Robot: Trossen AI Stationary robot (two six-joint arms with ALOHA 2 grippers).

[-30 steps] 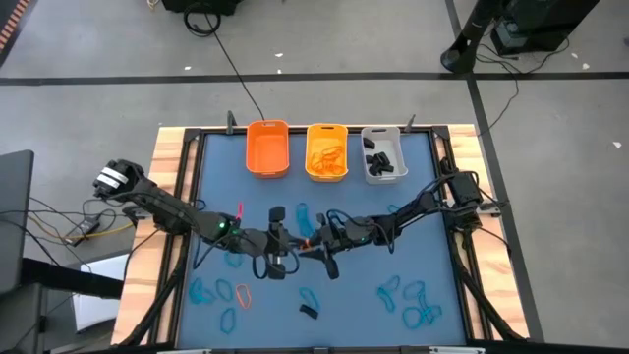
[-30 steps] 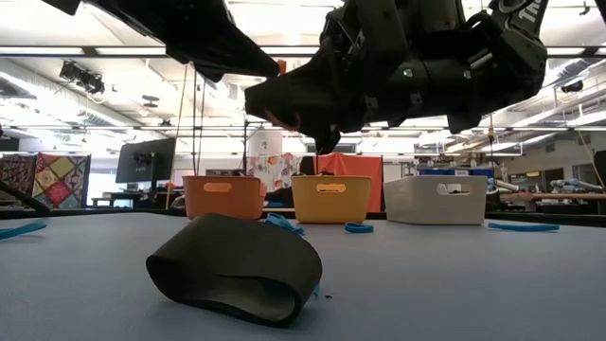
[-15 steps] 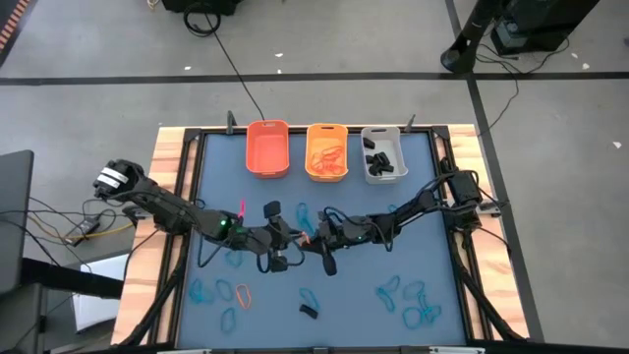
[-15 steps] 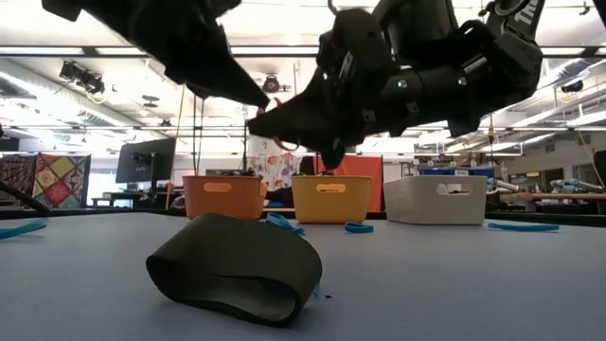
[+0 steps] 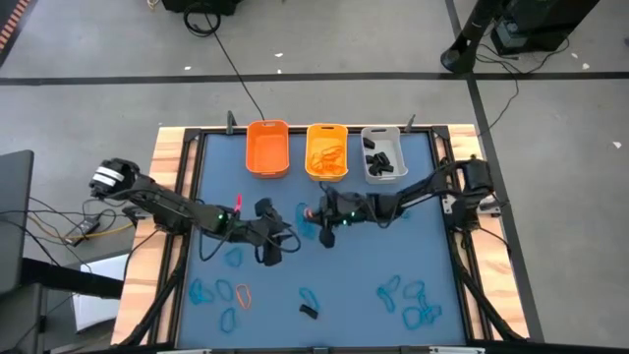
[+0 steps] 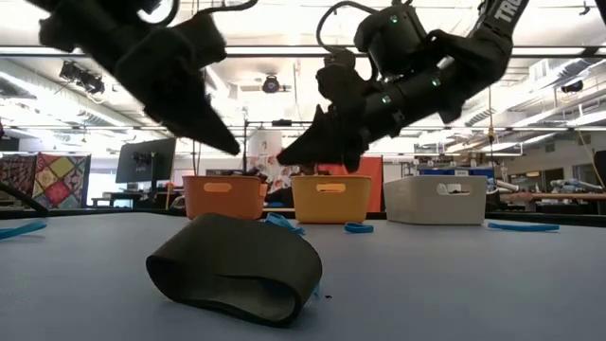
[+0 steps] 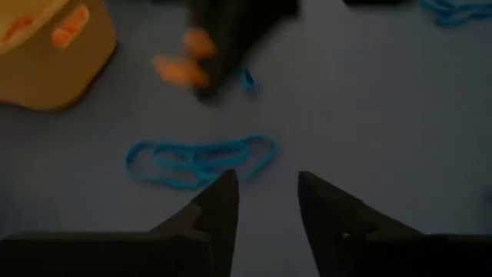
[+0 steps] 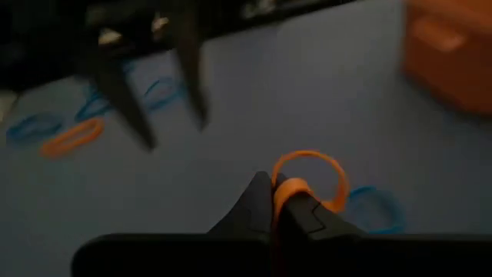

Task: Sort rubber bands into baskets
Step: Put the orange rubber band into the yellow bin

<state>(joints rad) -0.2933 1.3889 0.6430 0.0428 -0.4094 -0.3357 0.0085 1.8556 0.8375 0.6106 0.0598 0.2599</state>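
My right gripper (image 8: 274, 192) is shut on an orange rubber band (image 8: 309, 178) above the table's middle (image 5: 314, 215), short of the yellow-orange basket (image 5: 326, 152). That basket stands at the far edge between the orange basket (image 5: 267, 149) and the grey-white one (image 5: 383, 154). My left gripper (image 7: 267, 181) is open, a little left of the right one (image 5: 285, 234). It hovers over a bunch of blue rubber bands (image 7: 198, 159) that lie flat on the blue mat. More blue bands (image 5: 408, 300) and an orange one (image 5: 243, 295) lie near the front edge. My right gripper pinches one stretch of the orange band's loop (image 8: 283, 189) between its two fingertips. The rest of the loop stands out ahead of the fingertips, lifted clear of the table. The fingers slant down from the table's right side.
A chunky black band (image 6: 237, 268) lies near the front edge (image 5: 309, 312). Orange bands fill the yellow-orange basket and black ones lie in the grey-white basket. Blue bands (image 5: 216, 292) are scattered at the front left.
The two grippers, whose tips met at the orange band a second ago, have drawn apart. My right gripper has carried the band toward the far edge and the baskets. My left gripper has turned and sunk toward the blue bands.
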